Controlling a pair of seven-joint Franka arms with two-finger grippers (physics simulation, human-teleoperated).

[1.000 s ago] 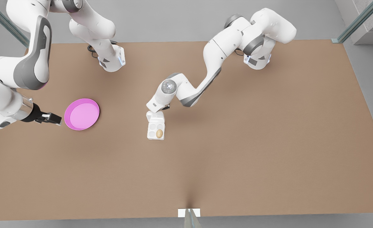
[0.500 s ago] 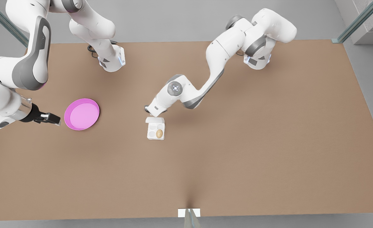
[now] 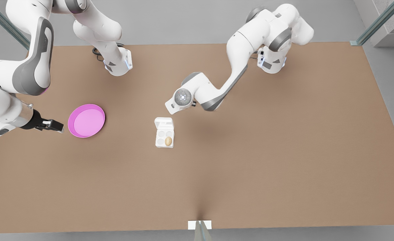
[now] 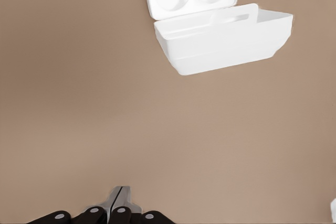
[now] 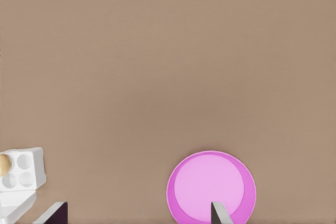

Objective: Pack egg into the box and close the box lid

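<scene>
Egg (image 3: 168, 141) sits in a cup of the box (image 3: 164, 138), nearest the front view's right. Lid (image 3: 164, 123) open, standing behind the cups. Left gripper (image 4: 119, 203) near the box, over bare table (image 3: 284, 150), fingers pressed together, holding nothing. Right gripper (image 3: 55, 126) just beside pink dish (image 3: 86, 120), fingers spread, empty, waiting. No legible writing or labels.

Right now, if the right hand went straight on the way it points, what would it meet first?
Probably the pink dish, just ahead of the open right hand, though its height over the rim is unclear. The left hand hangs shut near the box.
</scene>
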